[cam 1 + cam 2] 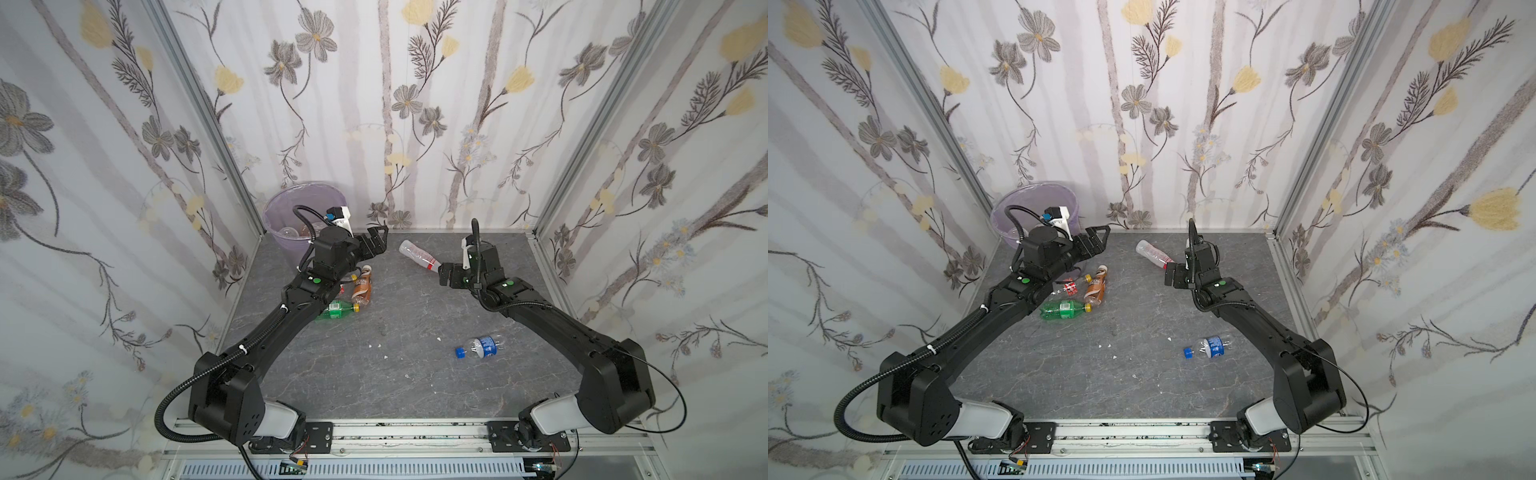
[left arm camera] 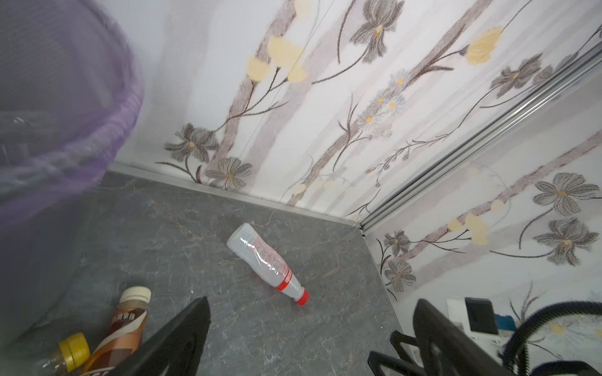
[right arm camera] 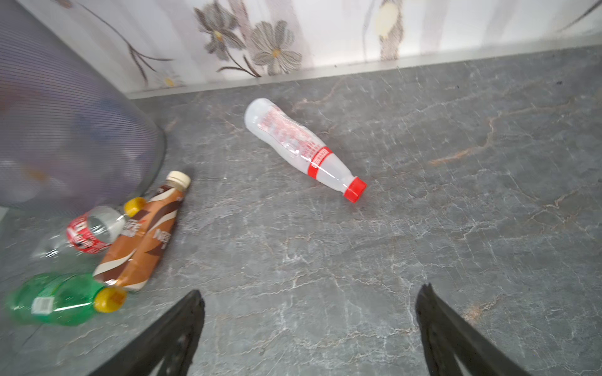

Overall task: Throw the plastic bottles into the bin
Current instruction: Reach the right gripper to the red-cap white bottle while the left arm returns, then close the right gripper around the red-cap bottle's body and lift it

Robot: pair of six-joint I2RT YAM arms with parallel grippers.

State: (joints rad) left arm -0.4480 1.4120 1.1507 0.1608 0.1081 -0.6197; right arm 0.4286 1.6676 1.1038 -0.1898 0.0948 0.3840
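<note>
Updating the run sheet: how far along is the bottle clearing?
Done: a few bottles show inside the bin. In hand: nothing; left gripper and right gripper both open, empty. Left: five on the table: frosted bottle, brown bottle, red-label bottle, green bottle, blue-label bottle.

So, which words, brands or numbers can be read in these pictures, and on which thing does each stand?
"NES": part of the brand lettering on the brown coffee bottle; the rest is blurred.
Chinese characters on the same bottle, in the left wrist view: too blurred to read.
Red print on the frosted bottle: too small.
Labels on the red-labelled clear bottle, the green bottle and the blue-labelled bottle: unreadable.
</note>
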